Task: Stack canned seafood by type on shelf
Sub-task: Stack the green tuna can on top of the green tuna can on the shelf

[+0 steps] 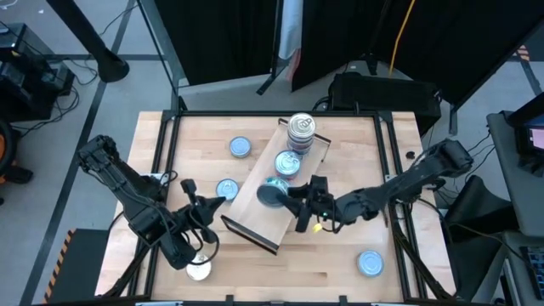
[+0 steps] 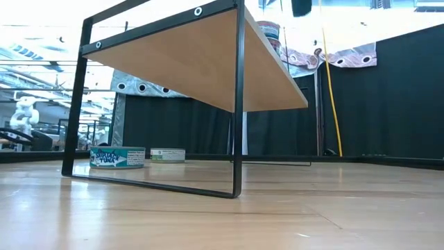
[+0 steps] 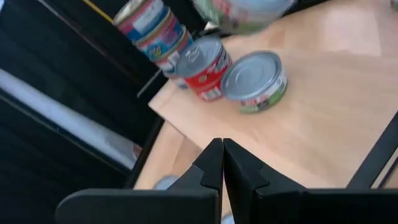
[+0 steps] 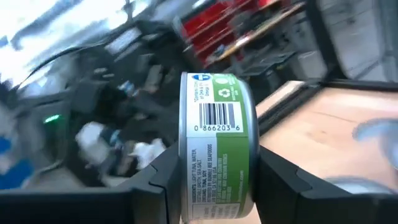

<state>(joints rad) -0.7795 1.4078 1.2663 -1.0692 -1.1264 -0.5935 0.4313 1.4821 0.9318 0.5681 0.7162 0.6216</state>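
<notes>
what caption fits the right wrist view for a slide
Right tool grips a round green-labelled tin with barcode on edge above the light wooden table.

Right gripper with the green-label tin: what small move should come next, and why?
Probably lower the green-label tin onto the matching tin on the shelf. The right gripper holds it over the shelf, where a green-banded tin lies unstacked.

Small print on the green-labelled round tin (image 4: pixel 217 149) too blurred to read, room behind it smeared, top tin in left wrist view (image 3: pixel 242 12) cut off by edge, light-wood shelf board's (image 2: pixel 208 62) contents mostly hidden from the low view.
</notes>
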